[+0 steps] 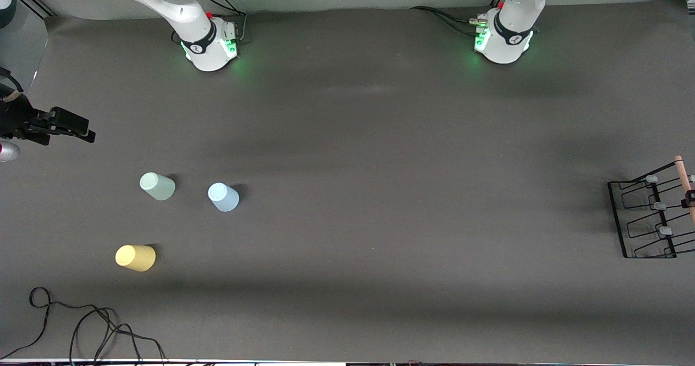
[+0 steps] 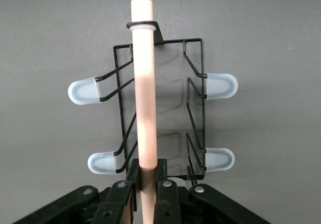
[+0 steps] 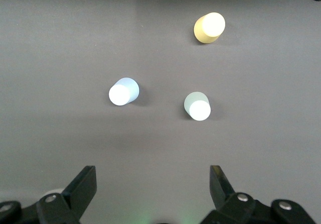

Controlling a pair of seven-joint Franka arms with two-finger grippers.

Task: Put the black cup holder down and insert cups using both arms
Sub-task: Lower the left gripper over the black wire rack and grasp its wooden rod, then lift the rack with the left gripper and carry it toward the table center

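We have the left pincer [image 2: 146, 186] clamped tight on the wooden rod handle [image 2: 144, 83] of the black cup holder [image 1: 646, 216], which sits at the left arm's end of the bench [image 1: 380, 138], right at the edge of the front view. The grip is near the middle of the rod, and four pale-tipped pegs show on either side of the handle in the left wrist view.

Our right pincer [image 3: 153, 189] hangs spread wide and holds nothing, waiting over the right arm's end of the bench. Below it stand the three cups, all mouth-down and well apart from the holder: the pale green cup [image 1: 157, 186] and the light blue cup [image 1: 223, 197] side by side, and the yellow cup [image 1: 136, 258] nearer the front camera than both.

What worries us is the hold. We judge that when we lift, the rack may swing or rotate about the round rod, so it could come down tilted or skewed. A smooth round handle may also slip between the fingers if we move fast. Later, the cups look light and tapered; a squeeze high on the taper could pop one out or tip it over.
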